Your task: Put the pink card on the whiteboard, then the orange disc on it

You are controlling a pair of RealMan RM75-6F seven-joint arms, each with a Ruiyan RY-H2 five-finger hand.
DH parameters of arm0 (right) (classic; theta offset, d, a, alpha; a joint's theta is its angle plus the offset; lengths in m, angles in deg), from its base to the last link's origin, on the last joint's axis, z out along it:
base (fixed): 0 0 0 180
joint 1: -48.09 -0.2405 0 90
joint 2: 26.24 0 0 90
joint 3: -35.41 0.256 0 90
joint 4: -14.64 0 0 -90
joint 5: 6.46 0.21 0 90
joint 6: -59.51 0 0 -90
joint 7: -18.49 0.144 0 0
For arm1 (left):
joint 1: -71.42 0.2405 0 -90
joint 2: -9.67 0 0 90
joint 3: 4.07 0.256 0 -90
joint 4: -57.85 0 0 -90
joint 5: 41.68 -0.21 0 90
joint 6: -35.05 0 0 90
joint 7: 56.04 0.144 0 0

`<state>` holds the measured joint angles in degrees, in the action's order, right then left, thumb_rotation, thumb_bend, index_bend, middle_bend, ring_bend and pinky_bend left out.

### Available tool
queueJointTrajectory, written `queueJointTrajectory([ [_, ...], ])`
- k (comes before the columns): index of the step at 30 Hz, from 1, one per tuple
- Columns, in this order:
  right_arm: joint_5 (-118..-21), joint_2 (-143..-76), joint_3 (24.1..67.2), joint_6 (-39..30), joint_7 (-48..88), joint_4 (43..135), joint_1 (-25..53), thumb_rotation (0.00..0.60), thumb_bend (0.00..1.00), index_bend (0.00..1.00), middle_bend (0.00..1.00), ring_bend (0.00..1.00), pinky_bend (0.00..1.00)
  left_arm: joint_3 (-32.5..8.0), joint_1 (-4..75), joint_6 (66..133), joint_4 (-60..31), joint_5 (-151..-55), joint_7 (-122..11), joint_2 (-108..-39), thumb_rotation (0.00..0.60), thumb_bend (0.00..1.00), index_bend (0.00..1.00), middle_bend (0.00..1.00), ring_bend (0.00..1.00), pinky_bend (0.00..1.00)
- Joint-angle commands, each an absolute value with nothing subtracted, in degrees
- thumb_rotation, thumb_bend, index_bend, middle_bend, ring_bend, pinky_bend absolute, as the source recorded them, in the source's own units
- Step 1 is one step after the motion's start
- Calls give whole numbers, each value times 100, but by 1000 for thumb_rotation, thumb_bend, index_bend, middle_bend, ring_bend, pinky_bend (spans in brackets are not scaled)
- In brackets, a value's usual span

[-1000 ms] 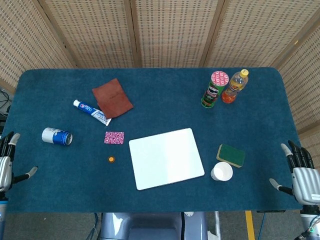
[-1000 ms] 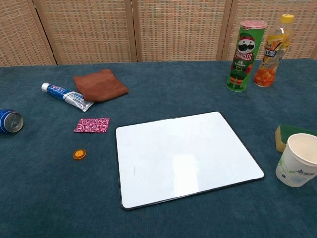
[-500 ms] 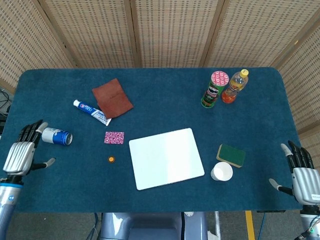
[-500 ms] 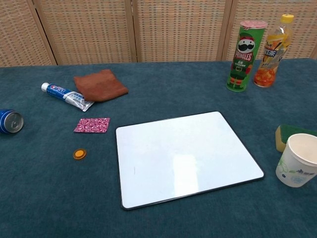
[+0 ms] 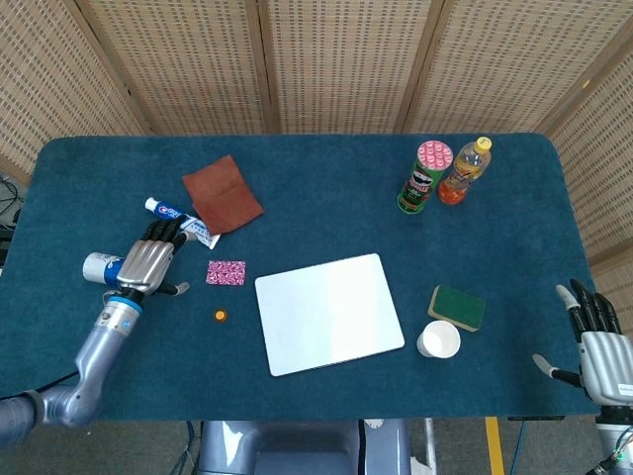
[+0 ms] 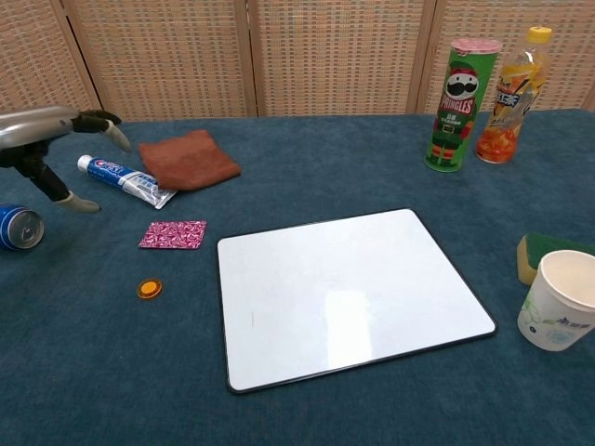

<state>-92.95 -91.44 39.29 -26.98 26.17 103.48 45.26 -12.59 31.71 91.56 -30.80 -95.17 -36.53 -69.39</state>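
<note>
The dark blue felt-covered table [image 5: 326, 188] is spreading out under me, and the flat white rectangular whiteboard with a thin dark rim [image 6: 344, 295] is lying near its front middle, nothing resting on it. Behind it to the right, the tall green cardboard crisp tube with a pink lid [image 6: 455, 104] is standing upright just beside the clear plastic bottle of orange drink with a yellow cap [image 6: 508, 84]. The rust-brown folded cloth [image 5: 223, 193] is lying at the back left, its edge touching the white-and-blue toothpaste tube [image 6: 127, 180]. A white paper cup [image 5: 438, 339] is standing beside the green-topped sponge [image 5: 457, 307] at the right of the board.

I am holding my left hand [image 5: 148, 262] over the table, released and grasping nothing, fingers spread and reaching toward the toothpaste tube, with the blue drink can lying on its side [image 6: 19, 228] just behind my wrist. My right hand [image 5: 598, 346] is hanging at the table's right front edge, also released, fingers apart.

The small pink patterned card [image 6: 173, 234] is lying flat on the felt just left of the board, near my left hand. The tiny orange disc [image 6: 149, 289] is sitting in front of it.
</note>
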Motion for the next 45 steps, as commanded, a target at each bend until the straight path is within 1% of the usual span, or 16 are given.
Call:
queueJointTrajectory([
  [1,-9292,-9129,3926,-2680,2643,10358,4521,600,0,0,0,0,0,-1382,2841,8934,-2751,-8940,-3144,-7401,600,211,237,0,0,0],
  [7,-9293,-9097,3914,-2642,2707,10364,4514,600,0,0,0,0,0,-1426,2596,8938,-2447,-8280,-2575,-7813,600,212,237,0,0,0],
  [20,-9284,-9060,3906,-2602,2774,10391,4507,600,0,0,0,0,0,-1480,2281,8946,-1982,-7635,-2071,-8387,600,211,242,0,0,0],
  [31,-9284,-9045,3901,-2586,2813,10395,4502,600,0,0,0,0,0,-1458,2266,8899,-1768,-7485,-2059,-8530,600,214,253,0,0,0],
  [45,-9279,-9043,3902,-2586,2817,10400,4503,600,0,0,0,0,0,-1459,2233,8635,-1436,-7421,-2186,-8717,600,226,274,0,0,0],
])
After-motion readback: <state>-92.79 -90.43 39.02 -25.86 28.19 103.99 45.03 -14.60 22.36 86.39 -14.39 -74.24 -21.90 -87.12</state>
